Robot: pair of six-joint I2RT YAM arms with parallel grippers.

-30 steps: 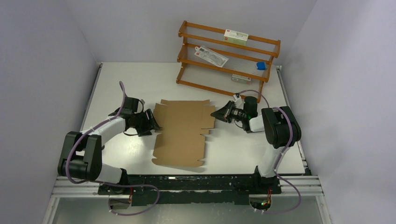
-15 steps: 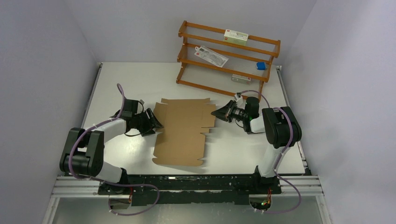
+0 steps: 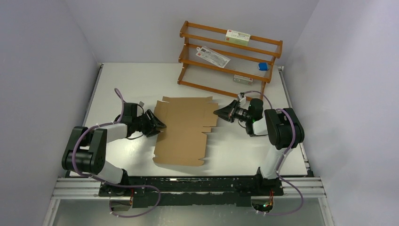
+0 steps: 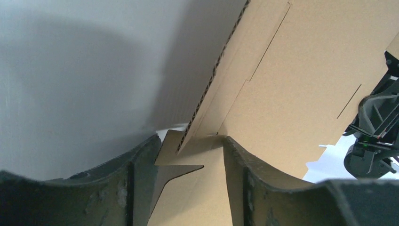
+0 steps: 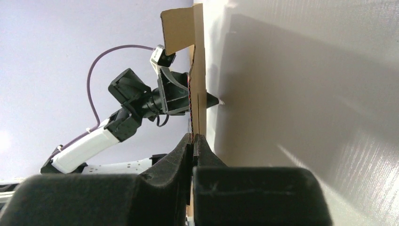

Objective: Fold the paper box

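paper box (image 3: 182, 131): plain brown | shelf (image 3: 211, 88): orange | table (image 3: 123, 84): white

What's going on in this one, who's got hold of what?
Two robot arms are working on the paper box, a mostly unfolded brown cardboard sheet lying on the table. The right claw is pinched shut on the sheet's right edge. The left claw is open, straddling the left edge. The back-left flap is folded up.

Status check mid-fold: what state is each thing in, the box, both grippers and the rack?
paper box: mostly unfolded sheet, right edge raised off the table.
left gripper: open, fingers straddling the box's left edge.
right gripper: shut on the box's right edge.
rack: upright, untouched.
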